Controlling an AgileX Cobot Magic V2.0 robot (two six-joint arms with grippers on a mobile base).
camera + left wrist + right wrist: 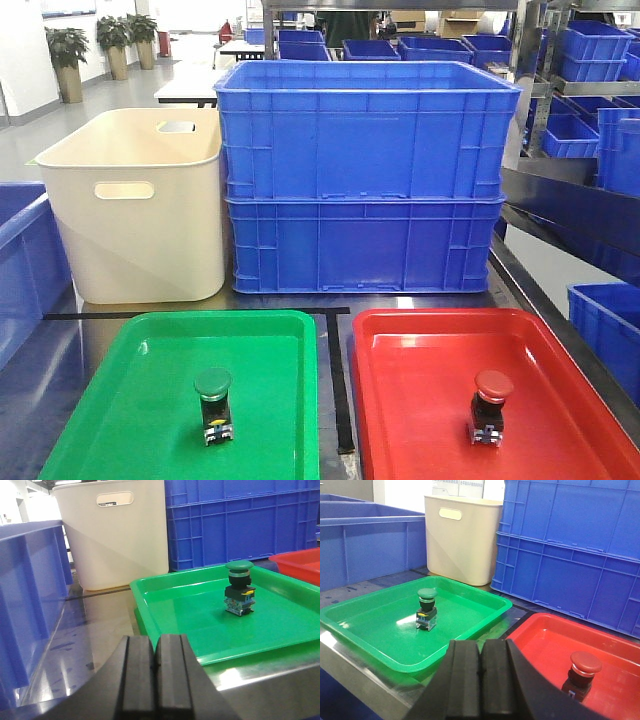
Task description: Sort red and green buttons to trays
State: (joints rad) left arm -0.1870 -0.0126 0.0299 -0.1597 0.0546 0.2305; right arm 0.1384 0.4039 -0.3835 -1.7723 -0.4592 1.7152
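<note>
The green button (213, 403) (239, 587) (426, 609) stands upright inside the green tray (120, 400) (200, 630) (370, 630). The red button (490, 405) (584, 671) stands upright inside the red tray (420, 400) (545, 640) (300, 562). My left gripper (155, 667) hangs low near the green tray's front left corner, jaws pressed together with nothing between them. My right gripper (481, 672) sits in front of the gap between the two trays, also shut and empty. Neither gripper shows in the front view.
Two stacked blue crates (365, 180) and a cream tub (140, 205) stand behind the trays. Another blue crate (30, 605) (365, 545) flanks the left side. More blue crates (600, 340) sit at the right. Black tape (340, 390) runs between the trays.
</note>
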